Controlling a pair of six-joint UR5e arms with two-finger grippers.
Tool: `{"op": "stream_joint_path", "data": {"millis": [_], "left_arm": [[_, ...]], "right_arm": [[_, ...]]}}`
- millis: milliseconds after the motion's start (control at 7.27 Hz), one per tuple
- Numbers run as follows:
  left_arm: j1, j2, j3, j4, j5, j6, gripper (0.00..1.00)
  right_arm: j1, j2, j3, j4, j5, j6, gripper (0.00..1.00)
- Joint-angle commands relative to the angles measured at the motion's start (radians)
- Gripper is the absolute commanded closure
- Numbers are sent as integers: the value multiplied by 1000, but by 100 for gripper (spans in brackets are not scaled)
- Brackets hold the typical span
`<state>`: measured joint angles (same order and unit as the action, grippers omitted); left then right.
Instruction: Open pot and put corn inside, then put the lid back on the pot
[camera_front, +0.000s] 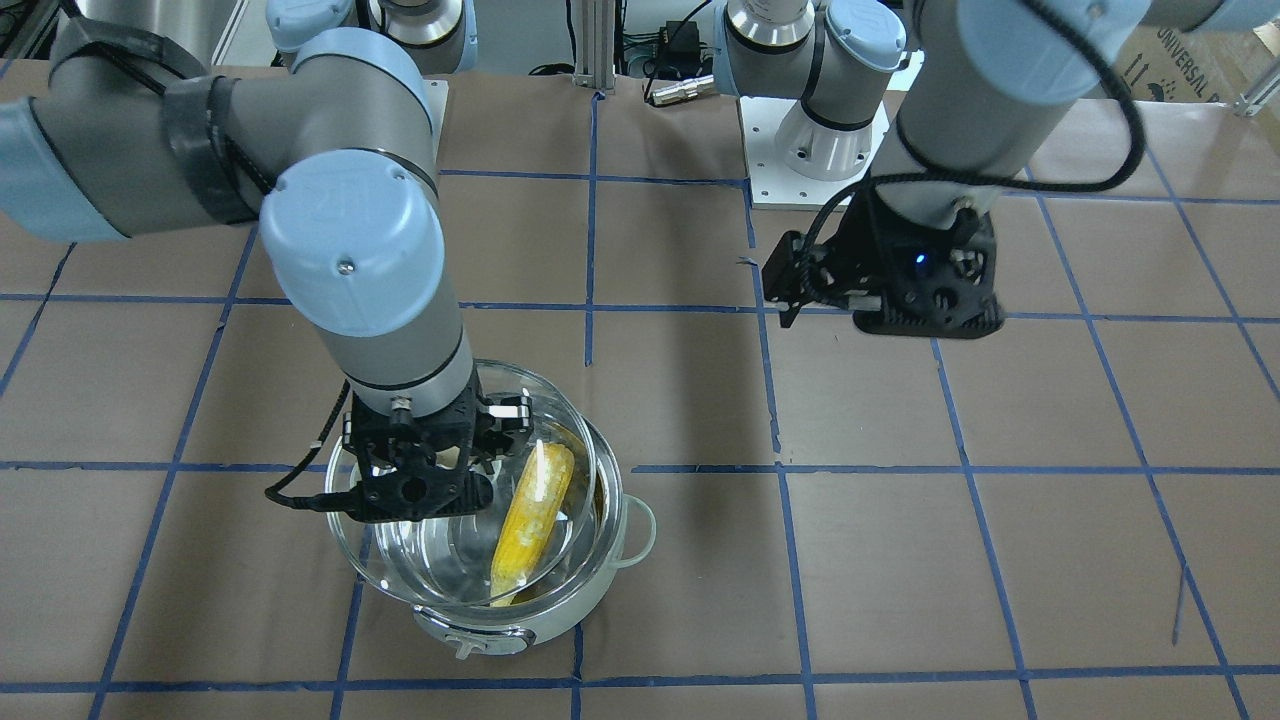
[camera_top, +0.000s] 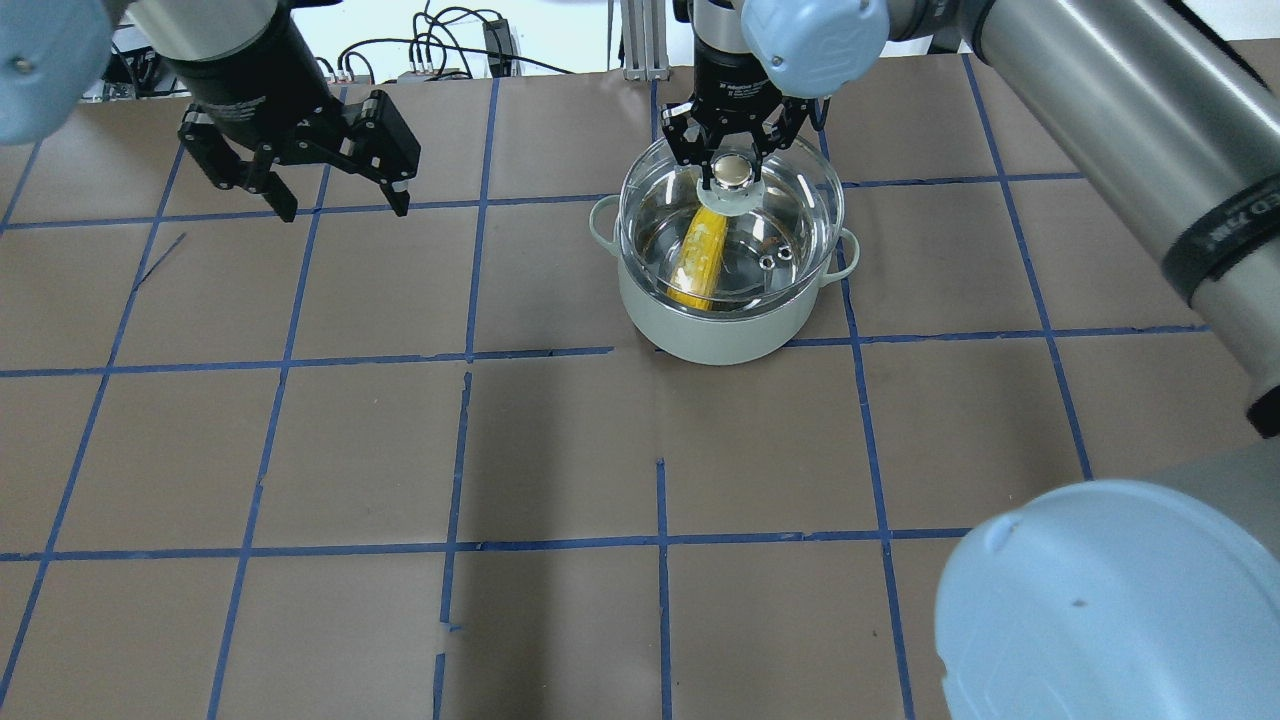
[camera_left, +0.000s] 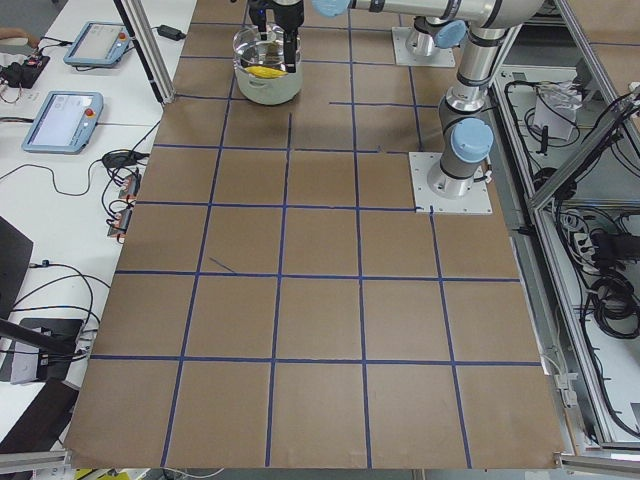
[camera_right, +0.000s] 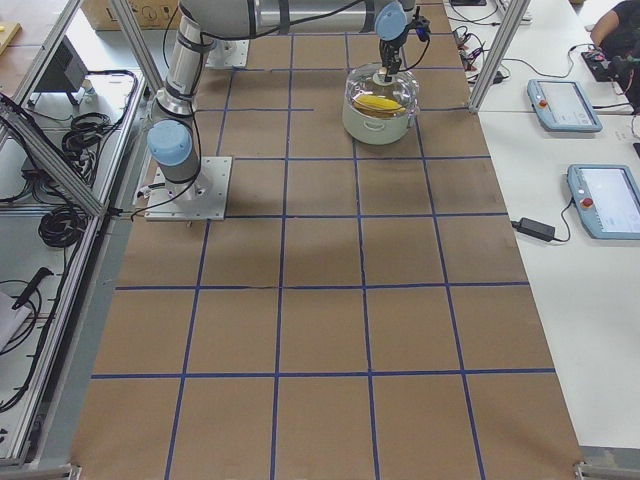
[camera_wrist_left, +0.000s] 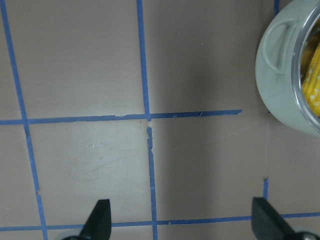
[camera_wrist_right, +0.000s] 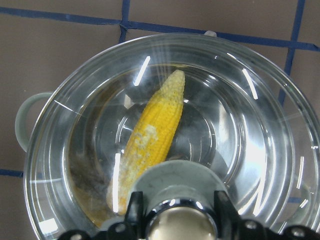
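Observation:
The mint-green pot (camera_top: 722, 335) stands on the table, with its control knob on the side away from the robot (camera_front: 465, 648). The yellow corn (camera_top: 700, 255) lies inside it, seen through the glass in the right wrist view (camera_wrist_right: 155, 135). My right gripper (camera_top: 734, 160) is shut on the beige knob (camera_top: 733, 172) of the glass lid (camera_top: 795, 225) and holds the lid over the pot. From the front, the lid (camera_front: 420, 560) sits a little off the pot's rim. I cannot tell whether they touch. My left gripper (camera_top: 343, 208) is open and empty, well away from the pot.
Brown paper with a blue tape grid covers the table (camera_top: 560, 450). The left wrist view shows bare paper under the left gripper (camera_wrist_left: 182, 217), with the pot (camera_wrist_left: 280, 85) at its upper right. Pendants and cables lie on the side benches (camera_left: 70, 110).

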<state>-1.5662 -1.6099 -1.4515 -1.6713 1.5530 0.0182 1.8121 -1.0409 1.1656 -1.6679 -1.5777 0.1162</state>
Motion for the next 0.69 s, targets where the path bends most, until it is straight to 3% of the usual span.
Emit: {"op": "stream_joint_path", "data": {"millis": [0, 413, 550], "left_arm": [[44, 64, -102, 84, -4, 40, 0], [44, 64, -121, 96, -2, 42, 0], [46, 64, -118, 96, 1, 42, 0]], "right_arm": [[7, 28, 2, -19, 4, 0, 73], [4, 38, 2, -23, 2, -7, 72], [0, 38, 3, -24, 1, -6, 59]]}}
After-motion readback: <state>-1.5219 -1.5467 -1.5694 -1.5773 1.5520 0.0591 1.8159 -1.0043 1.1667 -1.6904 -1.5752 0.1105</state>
